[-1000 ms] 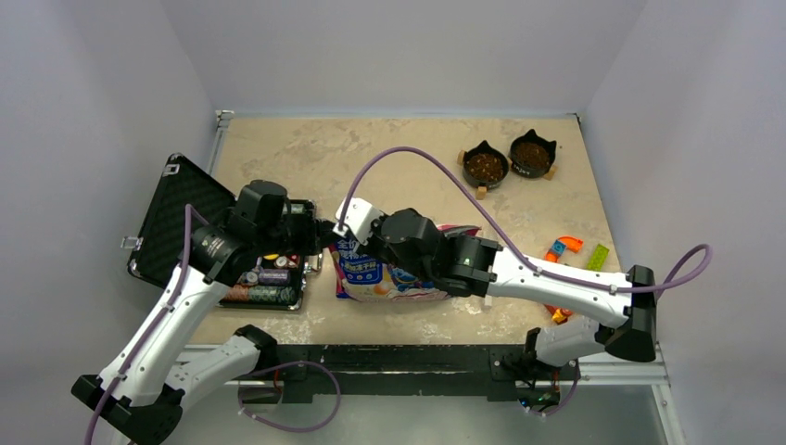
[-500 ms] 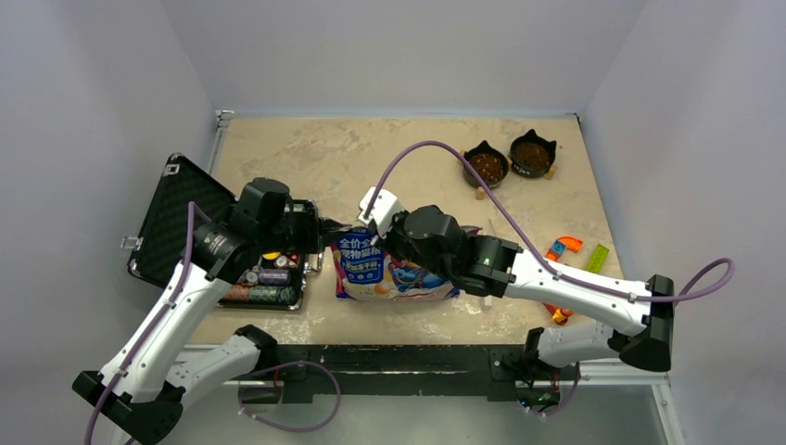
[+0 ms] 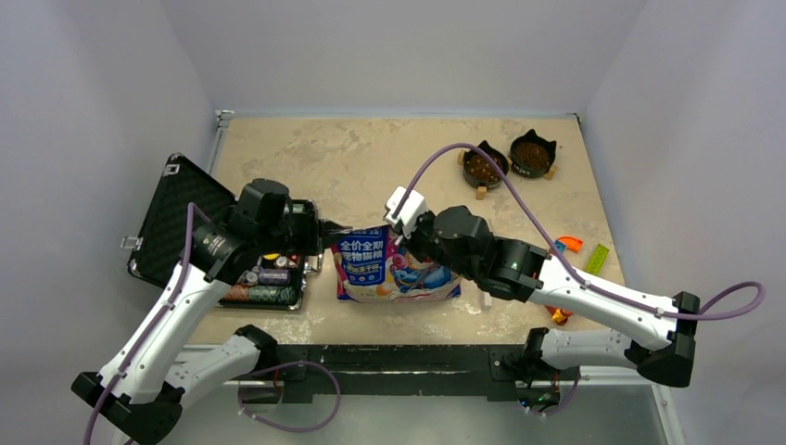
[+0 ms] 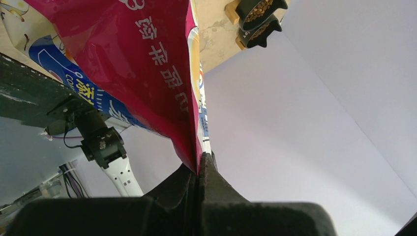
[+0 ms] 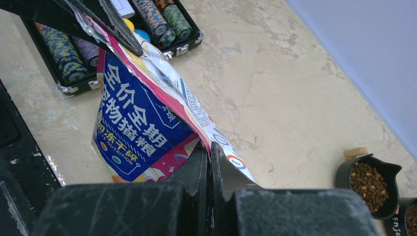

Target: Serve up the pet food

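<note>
The pet food bag, blue, pink and white with Chinese text, stands near the table's front middle, held by its top edge. My left gripper is shut on the bag's top left corner; the left wrist view shows its jaws pinching the bag's pink foil. My right gripper is shut on the top edge further right, as the right wrist view shows on the bag. Two black cat-eared bowls at the back right hold brown kibble.
An open black case with stacks of poker chips lies left of the bag, close under my left gripper. Orange and green toy pieces lie at the right. Grey walls close in three sides.
My right gripper has moved right along the bag's top edge, and its arm has swung right. More of the bag's front now shows. My left gripper has stayed put.
</note>
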